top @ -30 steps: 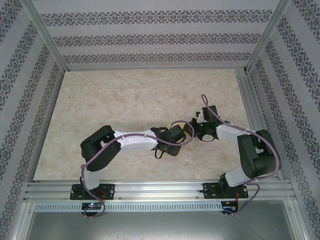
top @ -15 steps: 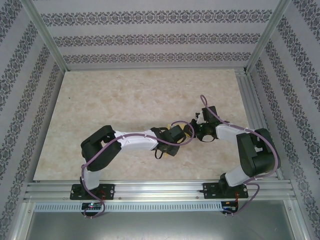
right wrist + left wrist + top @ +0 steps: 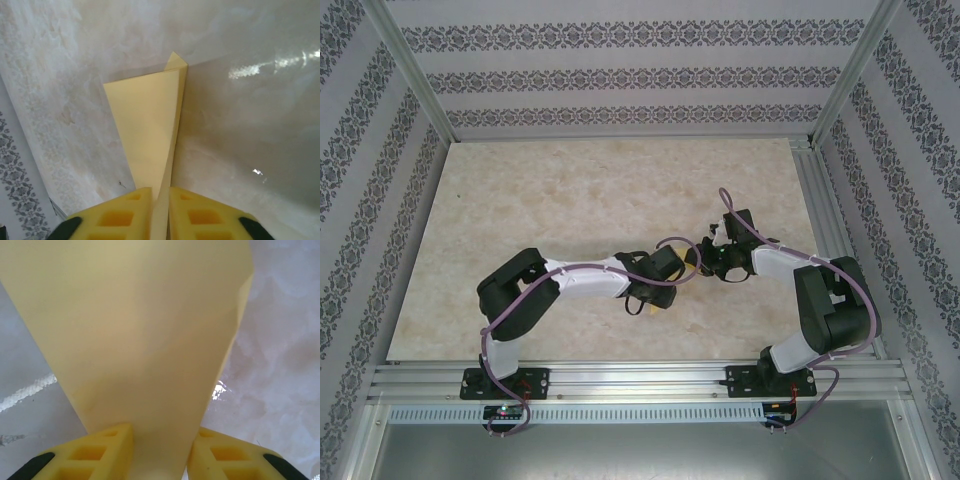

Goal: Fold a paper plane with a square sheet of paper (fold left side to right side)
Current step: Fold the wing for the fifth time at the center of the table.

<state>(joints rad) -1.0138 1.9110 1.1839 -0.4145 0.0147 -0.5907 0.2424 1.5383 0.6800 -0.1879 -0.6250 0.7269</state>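
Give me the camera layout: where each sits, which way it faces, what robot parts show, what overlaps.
Top external: above and behind the robot, facing down on the table; left arm and right arm show.
Left wrist: on that wrist, facing along the left pincer at the yellow paper.
Right wrist: likewise, right pincer astride the paper.
Shared: both wrist views see that paper.

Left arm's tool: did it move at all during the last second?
Yes. In the top view the left tool has slid slightly left, farther from the metal rail on the right.
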